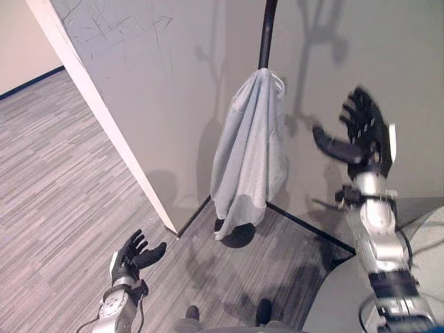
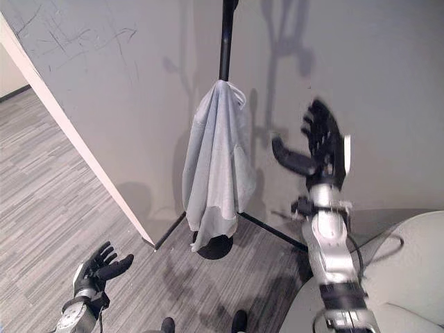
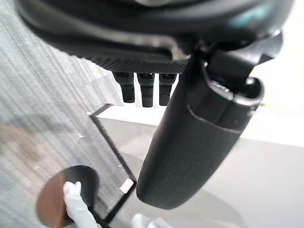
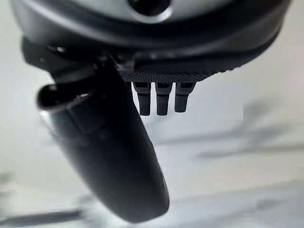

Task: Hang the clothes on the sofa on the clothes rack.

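Upper centre of the left eye view: pale grey garment (image 1: 248, 163) draped from the dark rack pole (image 1: 267, 35), hem hanging just above the round base (image 1: 239, 234). Right of frame: right hand (image 1: 361, 135) raised near the wall, fingers spread wide, holding nothing, apart from the cloth. Lower left: left hand (image 1: 135, 255) low over the floor (image 1: 62, 180), fingers relaxed and empty. Possible failures, by judgement: slipping of the loosely hung cloth off its hook; brushing of the garment or pole by the raised arm, tipping the rack.
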{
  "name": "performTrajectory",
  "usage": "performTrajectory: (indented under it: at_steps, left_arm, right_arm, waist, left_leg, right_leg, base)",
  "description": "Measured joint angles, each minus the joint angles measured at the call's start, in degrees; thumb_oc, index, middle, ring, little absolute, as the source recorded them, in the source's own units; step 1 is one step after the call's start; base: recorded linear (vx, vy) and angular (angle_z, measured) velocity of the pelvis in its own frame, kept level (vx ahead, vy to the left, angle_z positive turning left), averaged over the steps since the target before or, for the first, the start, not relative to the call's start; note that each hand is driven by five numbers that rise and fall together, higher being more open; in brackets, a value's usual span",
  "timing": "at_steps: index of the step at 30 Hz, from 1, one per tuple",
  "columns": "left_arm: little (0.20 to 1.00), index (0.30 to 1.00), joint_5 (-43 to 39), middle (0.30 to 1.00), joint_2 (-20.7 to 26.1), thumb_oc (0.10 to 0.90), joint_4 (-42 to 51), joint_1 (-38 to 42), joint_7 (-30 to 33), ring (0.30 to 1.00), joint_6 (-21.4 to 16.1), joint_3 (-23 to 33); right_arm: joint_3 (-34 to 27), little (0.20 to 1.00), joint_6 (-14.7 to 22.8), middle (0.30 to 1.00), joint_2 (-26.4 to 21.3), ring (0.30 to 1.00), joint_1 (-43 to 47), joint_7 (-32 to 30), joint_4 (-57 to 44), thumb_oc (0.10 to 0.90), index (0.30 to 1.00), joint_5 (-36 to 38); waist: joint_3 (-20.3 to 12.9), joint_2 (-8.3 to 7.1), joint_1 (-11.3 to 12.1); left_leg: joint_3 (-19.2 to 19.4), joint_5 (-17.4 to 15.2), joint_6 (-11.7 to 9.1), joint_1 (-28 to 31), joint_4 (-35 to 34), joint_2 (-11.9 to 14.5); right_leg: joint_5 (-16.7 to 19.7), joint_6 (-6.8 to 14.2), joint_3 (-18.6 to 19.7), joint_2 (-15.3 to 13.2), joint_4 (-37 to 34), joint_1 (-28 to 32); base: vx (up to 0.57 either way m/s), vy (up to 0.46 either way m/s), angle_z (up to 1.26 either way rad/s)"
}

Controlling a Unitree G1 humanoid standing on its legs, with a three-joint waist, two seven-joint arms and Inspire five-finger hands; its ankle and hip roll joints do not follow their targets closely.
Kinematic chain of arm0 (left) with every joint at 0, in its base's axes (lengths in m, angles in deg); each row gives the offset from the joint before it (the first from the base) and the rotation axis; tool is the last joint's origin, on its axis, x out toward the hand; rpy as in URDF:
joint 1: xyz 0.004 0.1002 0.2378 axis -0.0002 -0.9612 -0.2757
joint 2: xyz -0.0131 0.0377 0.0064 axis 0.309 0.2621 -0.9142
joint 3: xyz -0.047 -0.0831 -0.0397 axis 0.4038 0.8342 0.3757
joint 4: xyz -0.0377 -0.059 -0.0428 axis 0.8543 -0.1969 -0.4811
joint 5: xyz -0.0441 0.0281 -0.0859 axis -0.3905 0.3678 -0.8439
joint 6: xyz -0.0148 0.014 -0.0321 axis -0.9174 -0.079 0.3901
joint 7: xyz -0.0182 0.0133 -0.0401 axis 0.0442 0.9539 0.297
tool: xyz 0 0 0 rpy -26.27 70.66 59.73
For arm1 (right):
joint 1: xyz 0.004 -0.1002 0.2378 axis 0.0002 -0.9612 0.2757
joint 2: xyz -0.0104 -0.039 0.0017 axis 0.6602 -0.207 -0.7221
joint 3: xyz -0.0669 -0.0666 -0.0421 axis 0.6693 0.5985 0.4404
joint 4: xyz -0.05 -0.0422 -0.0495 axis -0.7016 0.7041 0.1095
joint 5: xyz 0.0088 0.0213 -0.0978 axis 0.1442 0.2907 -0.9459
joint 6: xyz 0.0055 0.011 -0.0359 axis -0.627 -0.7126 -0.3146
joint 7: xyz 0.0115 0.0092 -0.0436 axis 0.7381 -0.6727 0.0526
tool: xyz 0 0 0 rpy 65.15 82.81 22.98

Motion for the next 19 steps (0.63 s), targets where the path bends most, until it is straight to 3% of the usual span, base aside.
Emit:
performTrajectory:
  at_steps: [2, 5, 9, 12, 19]
  left_arm:
    - [0.900, 0.900, 0.3, 0.900, -0.8, 0.800, -0.6, -1.1, -0.9, 0.900, 0.0, 0.0]
    - [0.900, 0.900, 0.7, 0.900, -1.6, 0.800, -1.7, -0.6, -1.8, 0.900, 0.5, -0.4]
    - [0.900, 0.900, 2.8, 0.900, -2.3, 0.800, -3.4, 0.4, -2.9, 0.900, 0.5, -0.3]
    - [0.900, 0.900, 3.9, 0.900, -2.5, 0.800, -4.8, 2.2, -3.2, 0.900, 0.4, -0.7]
    - [0.900, 0.900, 5.0, 0.900, -2.2, 0.800, -5.8, 4.4, -3.2, 0.900, -0.2, -4.8]
  right_arm:
    - [-3.7, 0.900, -1.6, 0.900, 5.2, 0.900, -7.8, 1.0, 3.2, 0.800, 0.900, -0.4]
    - [-3.1, 0.900, -3.3, 0.900, 6.4, 0.900, -11.1, 2.8, 9.7, 0.800, 0.900, -0.6]
    - [2.2, 0.900, -5.4, 0.900, 6.4, 0.900, -16.2, 7.5, 17.1, 0.800, 0.900, -4.9]
    - [6.7, 0.900, -7.0, 0.900, 6.8, 0.900, -15.5, 9.5, 25.3, 0.800, 0.900, -8.7]
    - [12.2, 0.900, -8.4, 0.900, 9.5, 0.900, -12.5, 11.1, 33.8, 0.800, 0.900, -9.5]
  waist:
    - [0.2, 0.25, -0.3]
    - [0.8, 0.75, -2.5]
    - [0.9, 0.79, -3.4]
    - [0.8, 0.70, -3.6]
    - [0.6, 0.62, -3.1]
  left_leg:
    - [-0.3, 0.0, 0.0, -0.1, 0.0, 0.0]
    - [-0.1, 0.1, 0.0, -0.4, 0.0, -0.1]
    - [0.2, 0.0, 0.0, 0.0, 0.0, 0.2]
    - [0.3, 0.0, 0.0, 0.2, 0.0, 0.1]
    - [0.2, 0.0, 0.1, 1.2, 0.0, 0.1]
  right_leg:
    - [0.0, 0.0, -0.2, 0.0, 0.0, 0.1]
    - [0.0, 0.0, -0.1, -0.1, 0.0, -0.4]
    - [0.0, 0.0, 0.0, 0.1, 0.0, -0.2]
    - [0.0, 0.0, 0.1, 0.1, 0.0, 0.1]
    - [0.0, 0.0, 0.0, 0.0, 0.0, 1.1]
  base:
    - [-0.01, -0.004, 0.00]
    - [-0.01, -0.004, -0.01]
    - [-0.01, -0.010, -0.03]
    - [0.00, -0.002, -0.01]
    - [0.00, 0.000, 0.00]
